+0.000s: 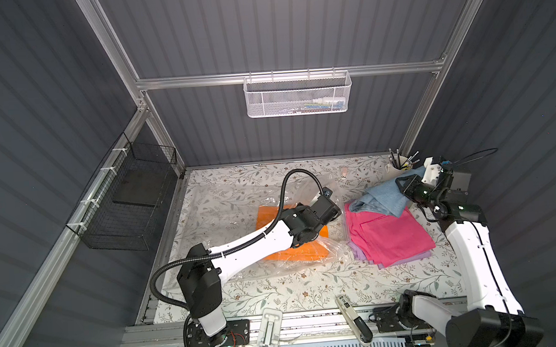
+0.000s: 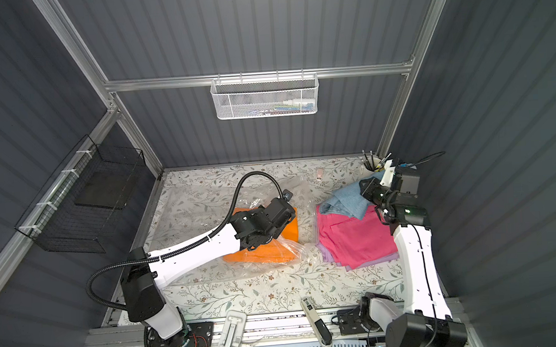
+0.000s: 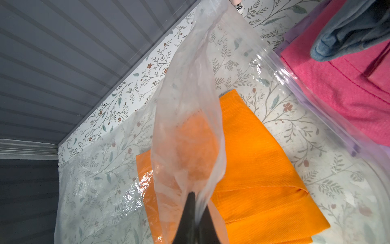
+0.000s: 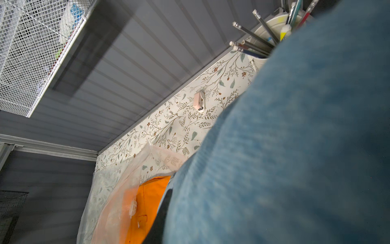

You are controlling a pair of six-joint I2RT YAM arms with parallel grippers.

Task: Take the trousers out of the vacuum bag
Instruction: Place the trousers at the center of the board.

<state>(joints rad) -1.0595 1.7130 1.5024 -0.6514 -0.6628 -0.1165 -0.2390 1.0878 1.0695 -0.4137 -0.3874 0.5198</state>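
Finding 1. The vacuum bag point(image 1: 225, 200) lies from 9 o'clock to the table's centre. Its zip-strip mouth faces 3 o'clock, just beside the pile of garments already outside it.

Finding 2. The left gripper point(image 3: 195, 202) is clamped tight on a pleat of the bag's upper film. It holds the film raised like a tent over the contents.

Finding 3. The orange trousers point(image 1: 269, 214) sit folded inside the bag near the centre, under that raised film. By the look of it they are the one pair not yet out.

Finding 4. At 3 o'clock the hot pink trousers point(image 1: 389, 233) lie on the lilac trousers point(image 1: 357, 253), both clear of the bag.

Finding 5. The right gripper point(image 1: 403, 183) is at 2 o'clock, nipped narrowly on the light blue denim trousers point(image 1: 384, 196), which trail onto the pink pair. The cloth hides the jaws in the wrist view.

Recommendation. Lay the denim squarely on the pile, away from the pencil cup point(image 1: 397, 168) at 1 o'clock. The left grip should hold the film high and taut. The right arm can then enter low through the mouth, take the orange fold's nearest edge and draw it towards 3 o'clock.

Risk. The film may be pinched along with the cloth, or the whole bag may drag.
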